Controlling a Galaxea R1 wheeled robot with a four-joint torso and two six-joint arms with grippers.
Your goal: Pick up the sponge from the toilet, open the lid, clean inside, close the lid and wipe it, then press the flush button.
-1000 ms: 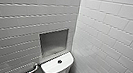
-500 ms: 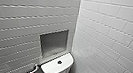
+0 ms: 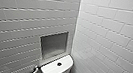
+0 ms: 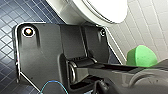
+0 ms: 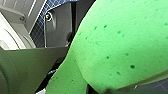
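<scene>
The bright green sponge [image 5: 120, 45] looms very close in the right wrist view, bent and pressed in my right gripper, which is shut on it. A corner of the same sponge [image 4: 141, 56] shows in the left wrist view, beside the white toilet. There the smooth oval lid [image 4: 107, 8] appears to lie down on the bowl. In the head view the small dark flush button [image 3: 59, 63] sits in the middle of the white tank cover [image 3: 51, 70], low in the picture. My left gripper is shut with nothing seen in it.
Grey-white tiled walls meet in a corner behind the tank, with a square niche [image 3: 53, 44] set into the left wall. A chrome rail [image 3: 32, 71] runs beside the tank. The floor [image 4: 10, 15] has dark blue tiles.
</scene>
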